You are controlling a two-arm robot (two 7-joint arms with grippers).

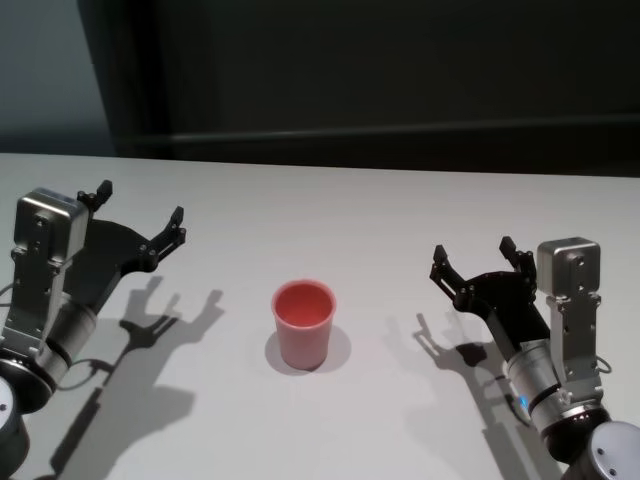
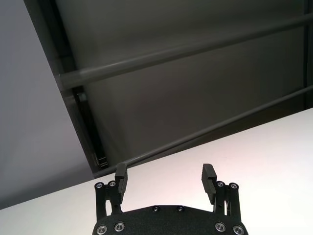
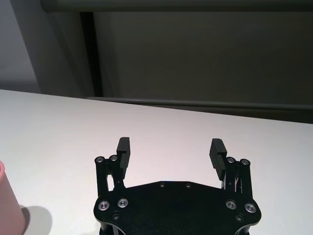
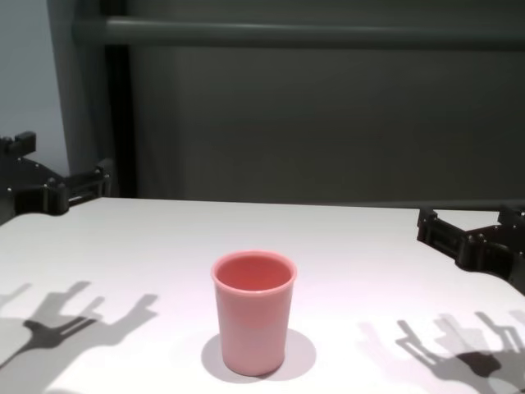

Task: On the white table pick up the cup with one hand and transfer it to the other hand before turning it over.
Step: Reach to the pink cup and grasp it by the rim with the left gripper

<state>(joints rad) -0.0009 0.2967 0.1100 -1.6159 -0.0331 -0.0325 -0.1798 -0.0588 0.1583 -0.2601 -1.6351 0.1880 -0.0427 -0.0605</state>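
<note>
1. The cup [image 1: 304,323] stands upright, rim up, near the middle of the surface [image 1: 380,230]; nothing touches it; its inside looks empty in the head and chest views [image 4: 253,312].
2. The left end effector [image 1: 138,222] hangs above the surface at about 10 o'clock from the cup, well apart from it; its fingers are spread wide with nothing between them; the left wrist view [image 2: 165,181] shows the same gap, with only bare surface and a dark wall beyond.
3. The right end effector [image 1: 474,262] hangs above the surface at about 3 o'clock from the cup, also well apart; its fingers are spread and hold nothing; in the right wrist view [image 3: 170,152] the gap is plain, and a sliver of the cup [image 3: 9,210] shows at the picture's edge.
4. In the chest view the left end effector [image 4: 56,171] shows at 10 o'clock from the cup and the right end effector [image 4: 467,230] at 3 o'clock; each throws a forked shadow on the surface [image 4: 344,246]; the cup's own shadow sits around its base.
</note>
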